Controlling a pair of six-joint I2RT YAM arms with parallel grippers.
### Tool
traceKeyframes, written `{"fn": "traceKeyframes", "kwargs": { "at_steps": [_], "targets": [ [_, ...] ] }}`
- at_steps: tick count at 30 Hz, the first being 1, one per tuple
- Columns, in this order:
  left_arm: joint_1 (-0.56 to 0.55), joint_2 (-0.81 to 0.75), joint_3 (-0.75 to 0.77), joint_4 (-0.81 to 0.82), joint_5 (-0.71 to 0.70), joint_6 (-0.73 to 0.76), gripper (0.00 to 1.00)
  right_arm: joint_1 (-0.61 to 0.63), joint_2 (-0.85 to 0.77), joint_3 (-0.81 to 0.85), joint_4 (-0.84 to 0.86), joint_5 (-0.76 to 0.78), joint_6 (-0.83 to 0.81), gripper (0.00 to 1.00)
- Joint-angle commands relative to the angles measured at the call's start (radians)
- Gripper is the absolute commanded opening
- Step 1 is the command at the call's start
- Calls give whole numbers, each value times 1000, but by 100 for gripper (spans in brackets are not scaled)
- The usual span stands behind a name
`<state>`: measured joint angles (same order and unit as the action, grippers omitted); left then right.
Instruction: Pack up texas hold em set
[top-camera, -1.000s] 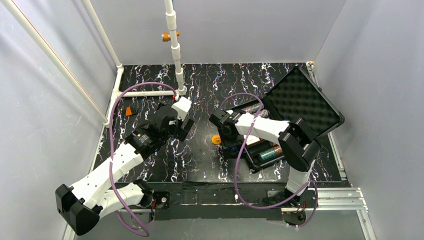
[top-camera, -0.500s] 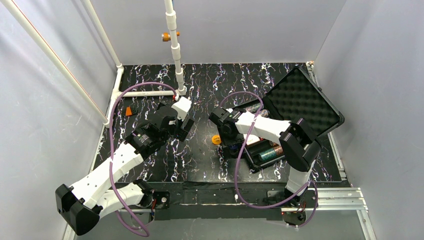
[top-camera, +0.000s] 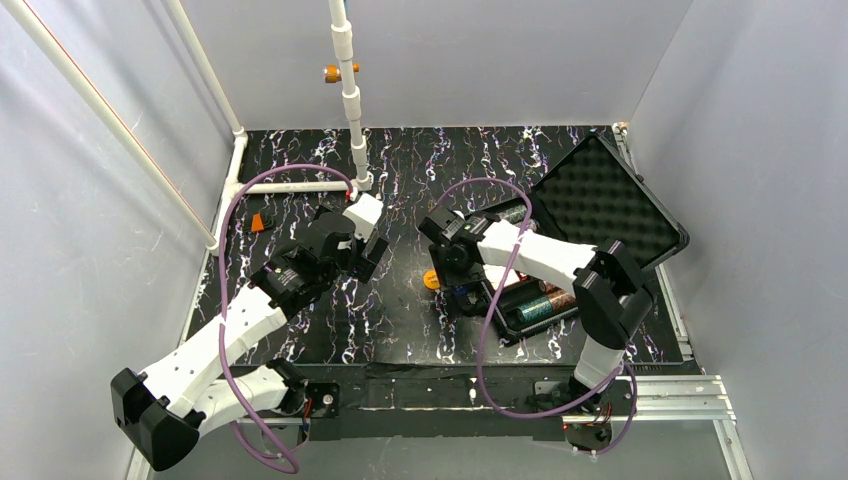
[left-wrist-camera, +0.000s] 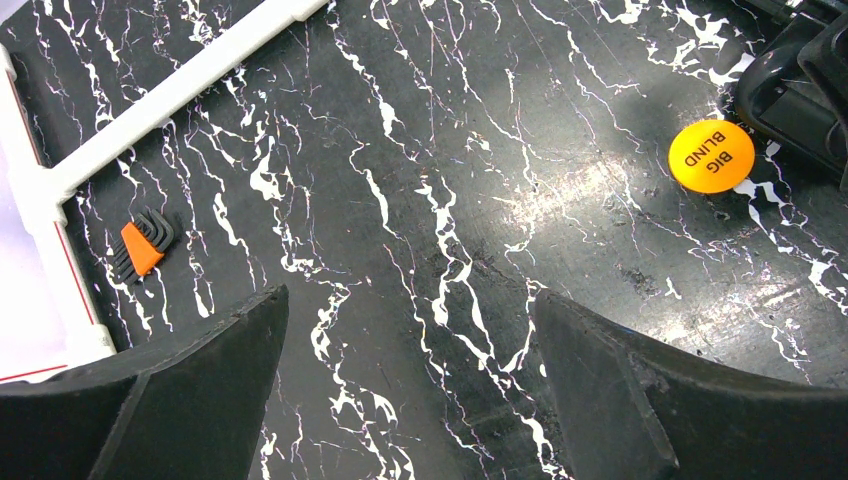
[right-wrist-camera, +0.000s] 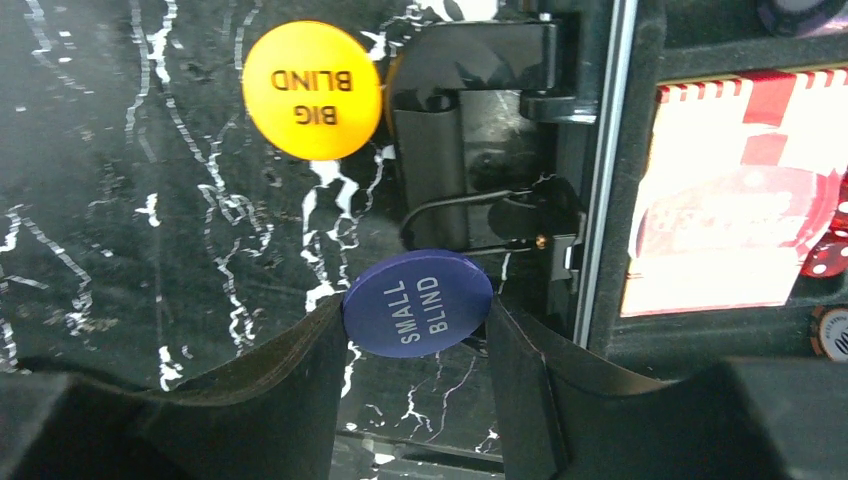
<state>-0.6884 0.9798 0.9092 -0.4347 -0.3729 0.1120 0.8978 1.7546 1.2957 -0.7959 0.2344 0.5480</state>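
Note:
The black case lies open at the right, its foam lid tilted back. Its tray holds chip stacks, a red card deck and red dice. My right gripper is shut on the blue "SMALL BLIND" button, held above the table beside the case latch. The yellow "BIG BLIND" button lies on the table left of the case; it also shows in the top view and the left wrist view. My left gripper is open and empty over bare table. The blue deck is hidden.
An orange-handled hex key set lies at the far left by a white pipe frame. A white vertical pole stands at the back. Grey walls close in the table on three sides.
My right gripper has shifted slightly toward the back with the blue button. The left arm has not moved.

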Motion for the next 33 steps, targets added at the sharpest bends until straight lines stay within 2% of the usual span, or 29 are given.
{"fn": "traceKeyframes", "kwargs": {
  "at_steps": [1,10,16,24,33],
  "targets": [
    [6,-12,-6,-2,-1,5,92,-2,-62,58,34,-68,-42,45],
    [5,-10,-7,2,-1,4,92,-6,-112,139,22,-54,-88,45],
    [5,-9,-9,2,0,5,92,-53,-112,210,-39,-32,-136,45],
    [5,0,-7,4,10,6,92,-204,-149,212,-67,-40,-197,45],
    [4,8,-10,7,22,7,92,-442,-136,171,-75,-50,-244,45]
  ]
}}
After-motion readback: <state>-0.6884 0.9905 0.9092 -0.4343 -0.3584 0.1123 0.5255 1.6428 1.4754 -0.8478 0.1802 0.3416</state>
